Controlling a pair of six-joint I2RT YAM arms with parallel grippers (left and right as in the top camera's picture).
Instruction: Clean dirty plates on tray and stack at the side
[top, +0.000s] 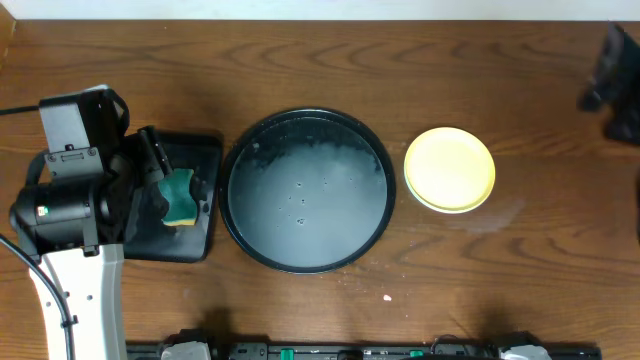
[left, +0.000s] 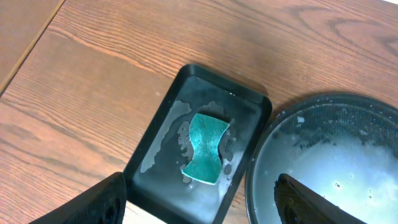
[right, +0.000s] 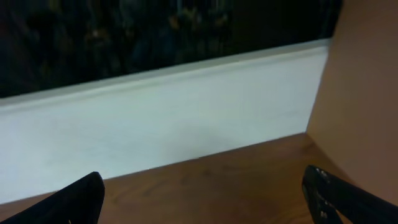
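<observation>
The large round black tray (top: 308, 190) sits mid-table, wet and soapy, with no plates on it; its rim also shows in the left wrist view (left: 261, 155). The plates (top: 450, 169) stand stacked to its right, a pale yellow one on top, the ones beneath barely showing. My left gripper (left: 202, 202) is open and empty above the near edge of the small rectangular tray (left: 161, 118), which holds the green sponge (left: 206, 148). My right gripper (right: 202, 196) is open and empty at the table's far right edge (top: 612, 80), facing the wall.
The small rectangular black tray (top: 200, 150) with the sponge (top: 180, 197) lies left of the round tray, partly under my left arm. A small white crumb (top: 388, 297) lies on the wood near the front edge.
</observation>
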